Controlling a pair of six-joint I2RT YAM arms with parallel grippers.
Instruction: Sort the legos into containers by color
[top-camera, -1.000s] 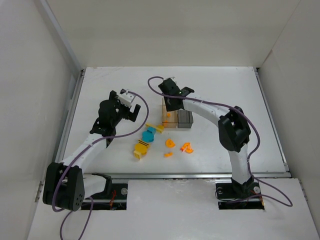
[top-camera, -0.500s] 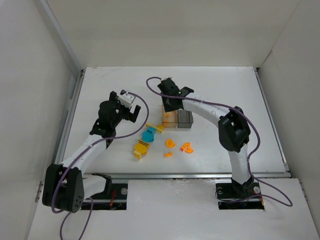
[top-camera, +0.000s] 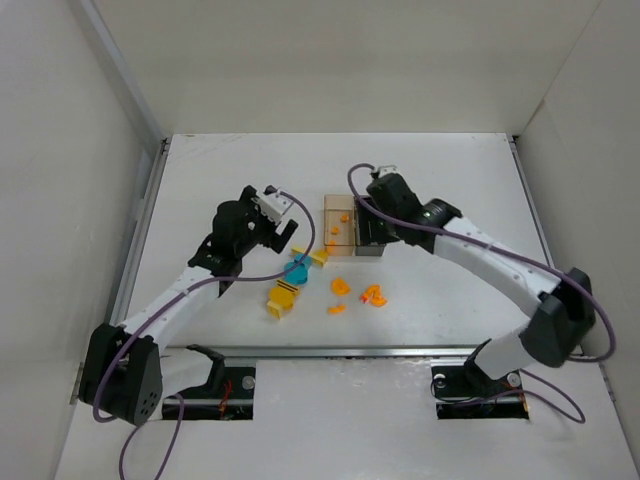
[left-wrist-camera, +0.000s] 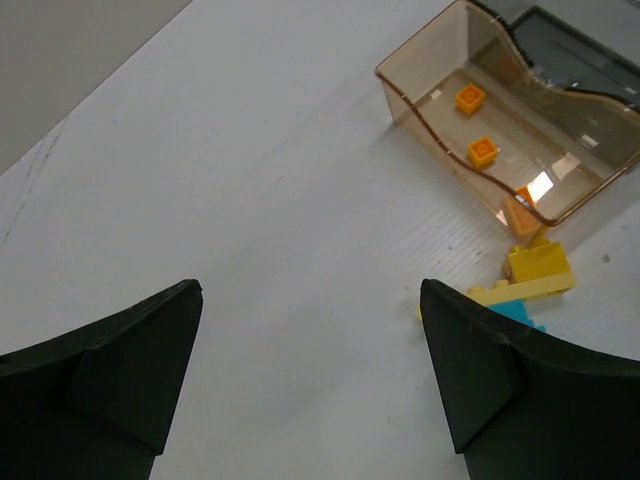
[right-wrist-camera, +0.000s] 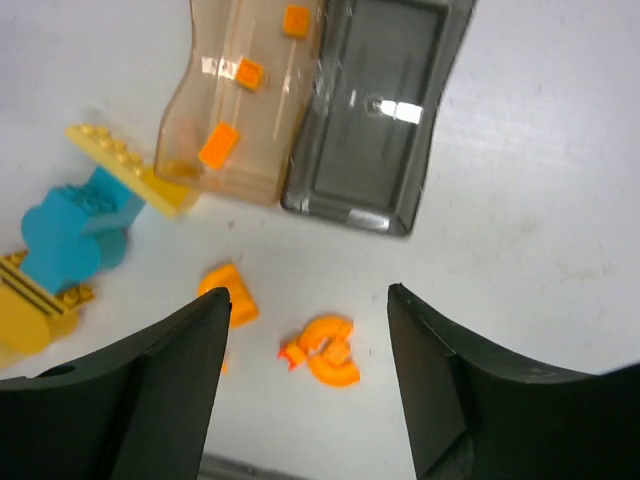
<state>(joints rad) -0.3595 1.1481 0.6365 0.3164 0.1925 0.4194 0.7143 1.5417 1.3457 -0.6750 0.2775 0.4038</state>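
Tabletop (top-camera: 450, 180) of white board carries the whole job. Over it the right gripper (right-wrist-camera: 305, 300) hangs with its jaws apart and nothing between them, above the near end of the boxes. The left gripper (left-wrist-camera: 310, 290) is likewise spread and empty, close to the yellow and teal pieces. The containers stand joined side by side. The amber box (right-wrist-camera: 190, 100) already holds three orange legos (right-wrist-camera: 216, 145), while the grey box (right-wrist-camera: 375, 110) shows nothing inside. Loose on the board just near the boxes lie a yellow plate (right-wrist-camera: 125, 165), a teal piece (right-wrist-camera: 75, 235), an orange wedge (right-wrist-camera: 238, 305) and a curved orange piece (right-wrist-camera: 325, 352). The step in hand looks like fetching another orange piece for the amber box. The curved one sits almost under the right jaws, so it seems the natural pick. Come straight down, straddle it across its narrow width, and close only once both fingers are at board level. Keep off the wedge beside it.
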